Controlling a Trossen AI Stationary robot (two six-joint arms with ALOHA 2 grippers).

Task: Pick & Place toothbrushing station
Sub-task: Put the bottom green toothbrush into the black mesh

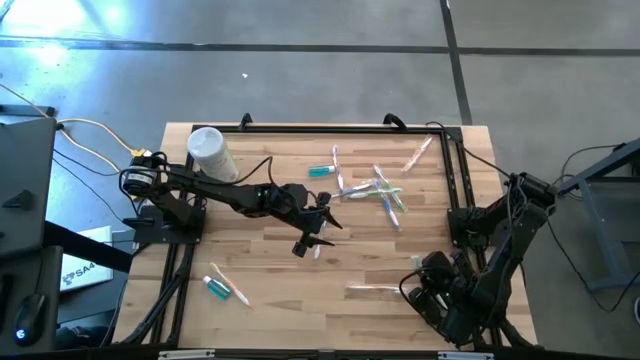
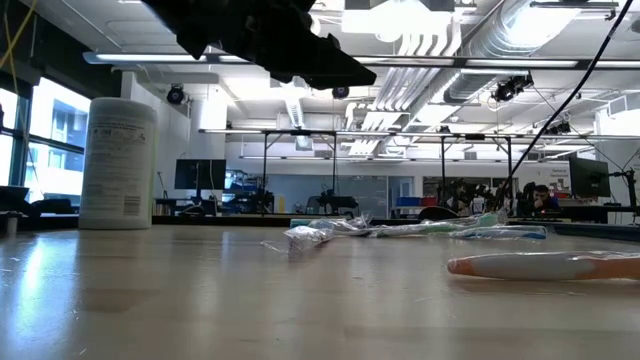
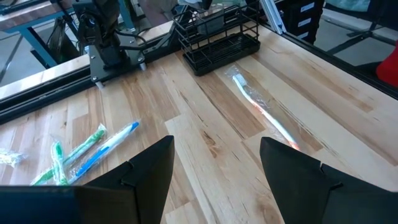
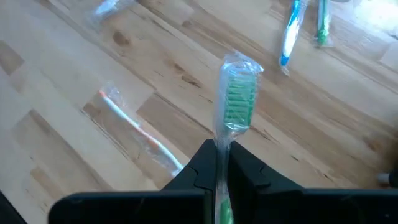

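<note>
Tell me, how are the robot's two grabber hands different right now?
The left gripper is open and holds nothing; the right gripper is shut on a wrapped green toothbrush. The left gripper hangs over the middle of the table; the right gripper sits near the table's front right corner. Both have dark fingers.

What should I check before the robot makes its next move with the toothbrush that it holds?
1. Right gripper shut on the green toothbrush: ok.
2. Left gripper open and empty: ok.
3. Black wire holder upright: ok.
4. Free way from the right gripper to the holder: cannot tell.
5. Orange toothbrush lies flat between the left gripper and the holder: ok.
6. All toothbrushes put away: not ok, loose toothbrushes lie mid-table.
</note>
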